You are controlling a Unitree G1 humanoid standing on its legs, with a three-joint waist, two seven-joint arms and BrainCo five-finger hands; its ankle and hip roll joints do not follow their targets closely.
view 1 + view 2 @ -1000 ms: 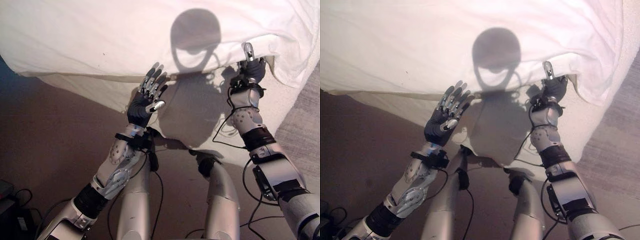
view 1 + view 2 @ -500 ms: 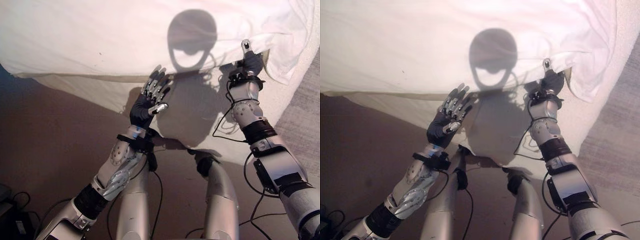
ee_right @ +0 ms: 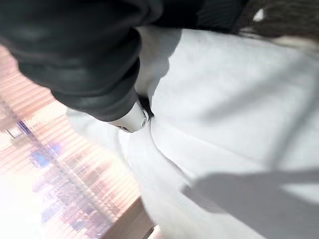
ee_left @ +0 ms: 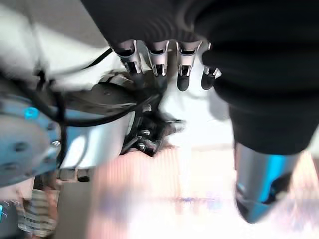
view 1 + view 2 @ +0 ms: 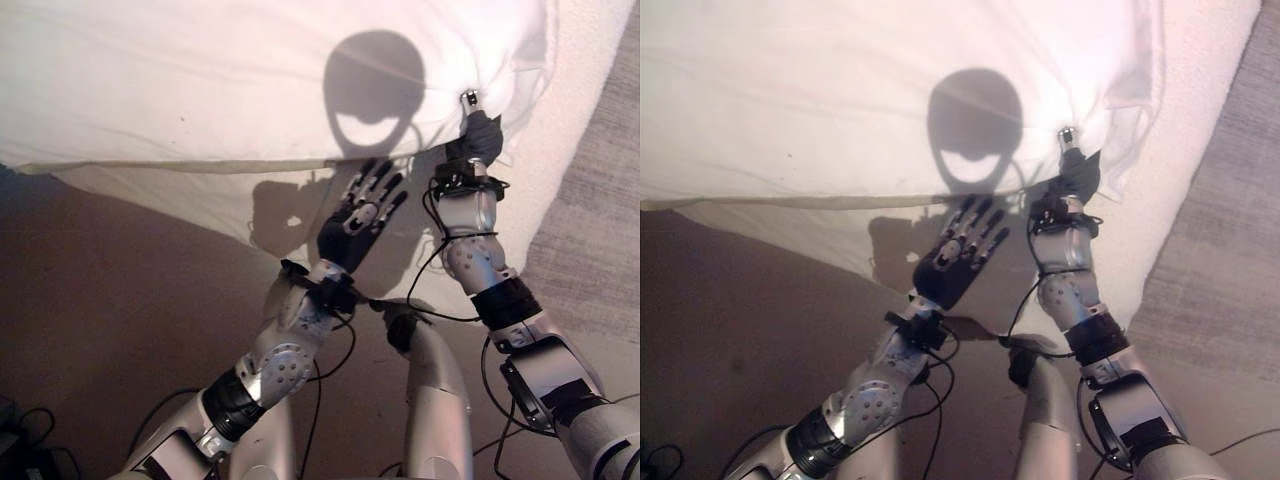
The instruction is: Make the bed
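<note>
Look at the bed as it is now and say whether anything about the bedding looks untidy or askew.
Yes. The white duvet is not lying flat: its near corner is bunched into folds where the right robot hand pinches it. Its edge hangs unevenly over the mattress side. The left robot hand is open, touching nothing.

Bed with white bedding, above a brown floor

A white, lightly creased duvet (image 5: 200, 80) lies over the white mattress (image 5: 590, 110), its lower edge overhanging; brown carpeted floor (image 5: 110, 320) lies below it.
</note>
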